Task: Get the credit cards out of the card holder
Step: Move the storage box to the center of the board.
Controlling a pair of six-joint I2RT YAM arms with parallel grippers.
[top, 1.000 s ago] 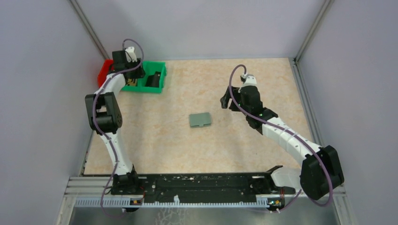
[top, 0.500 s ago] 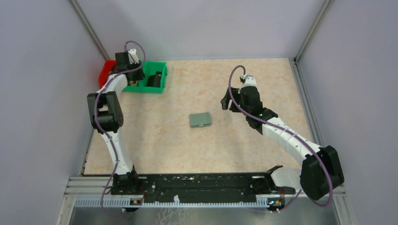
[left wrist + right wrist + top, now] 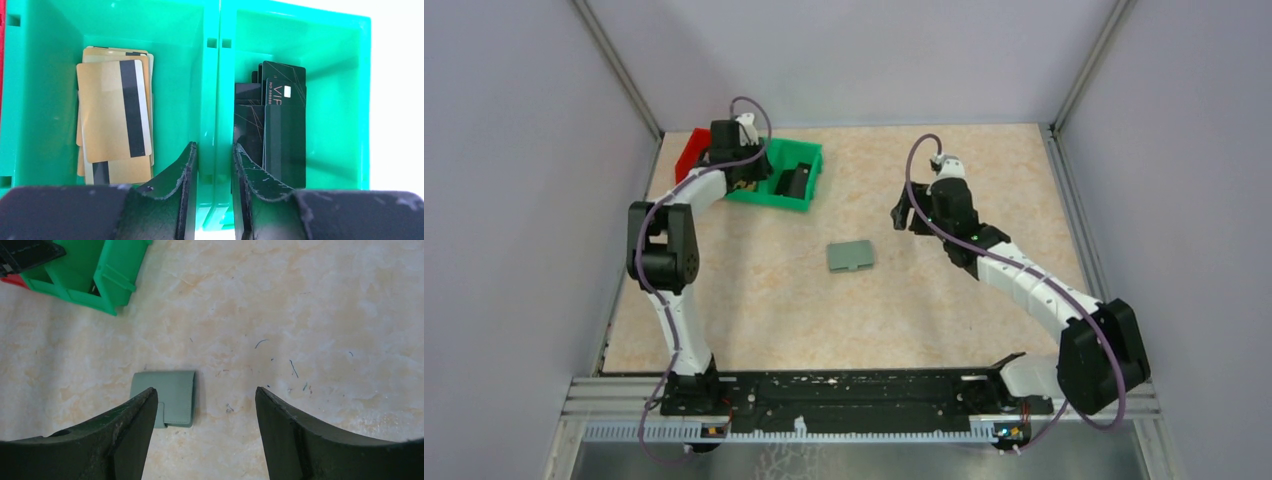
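Though wide apart over marbled table [image 3: 325, 315], right fingers [image 3: 131, 437] empty; left fingers [image 3: 176, 182] tight on green bin [image 3: 212, 75].

This looks like a robotics lab, with a closed test cell. Plain pale walls [image 3: 854, 60] stand around the counter [image 3: 774, 310] on three sides, and metal posts [image 3: 618, 65] rise at its far corners. The left arm [image 3: 679, 318] and the right arm [image 3: 1024, 285] are bolted to a black rail [image 3: 854, 390] at the counter's near edge.
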